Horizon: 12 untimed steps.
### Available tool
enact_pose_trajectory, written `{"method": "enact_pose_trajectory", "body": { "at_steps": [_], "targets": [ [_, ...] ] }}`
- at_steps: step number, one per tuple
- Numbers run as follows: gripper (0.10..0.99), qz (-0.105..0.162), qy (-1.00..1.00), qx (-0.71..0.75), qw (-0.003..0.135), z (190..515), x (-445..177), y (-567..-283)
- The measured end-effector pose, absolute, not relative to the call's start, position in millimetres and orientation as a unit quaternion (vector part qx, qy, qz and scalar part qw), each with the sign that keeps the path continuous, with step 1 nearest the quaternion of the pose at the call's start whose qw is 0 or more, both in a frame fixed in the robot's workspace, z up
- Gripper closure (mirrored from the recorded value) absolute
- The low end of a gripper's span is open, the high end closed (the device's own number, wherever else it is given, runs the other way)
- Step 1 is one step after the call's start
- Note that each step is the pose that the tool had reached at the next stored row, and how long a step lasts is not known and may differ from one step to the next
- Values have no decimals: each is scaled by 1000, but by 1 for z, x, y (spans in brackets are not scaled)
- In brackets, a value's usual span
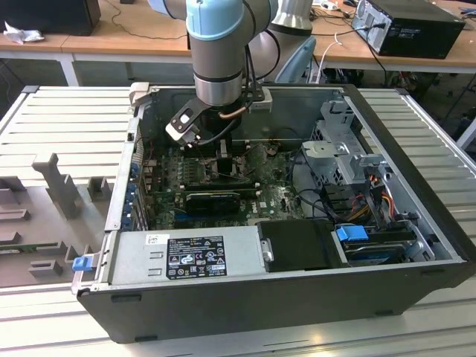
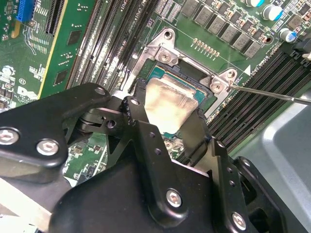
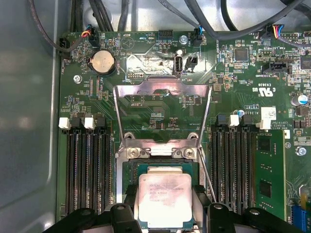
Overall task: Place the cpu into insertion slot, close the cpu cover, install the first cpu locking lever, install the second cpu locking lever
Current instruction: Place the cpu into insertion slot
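The cpu (image 3: 165,199), a small square chip with a pale metal top, sits between my gripper's (image 3: 165,203) two black fingers (image 3: 129,196), which press on its opposite edges. It is directly over the insertion slot (image 2: 192,80), whose dark field and metal rim show around it; I cannot tell whether it is seated. The cpu cover (image 3: 163,90), a silver frame with a square window, stands swung open beyond the socket. A thin wire lever (image 2: 272,92) stretches away from the socket corner. In the exterior view the arm's wrist (image 1: 216,82) reaches down into the open case.
Black memory slots (image 3: 87,165) flank the socket on both sides. A grey power supply (image 1: 186,256) lies along the case's near wall, and a drive cage (image 1: 342,149) with cables stands at the exterior view's right. A coin cell (image 3: 102,61) sits beyond the cover.
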<state>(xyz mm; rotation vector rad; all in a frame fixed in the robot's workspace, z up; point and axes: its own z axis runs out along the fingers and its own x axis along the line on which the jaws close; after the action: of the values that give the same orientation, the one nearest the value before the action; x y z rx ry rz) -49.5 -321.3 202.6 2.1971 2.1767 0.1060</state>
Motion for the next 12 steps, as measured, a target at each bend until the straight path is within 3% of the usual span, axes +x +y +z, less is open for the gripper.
{"method": "enact_pose_trajectory", "body": {
  "at_steps": [1, 12],
  "targets": [
    [486, 34, 703, 710, 23, 203, -50, -321],
    [486, 35, 703, 710, 23, 202, -49, -316]
  ]
}}
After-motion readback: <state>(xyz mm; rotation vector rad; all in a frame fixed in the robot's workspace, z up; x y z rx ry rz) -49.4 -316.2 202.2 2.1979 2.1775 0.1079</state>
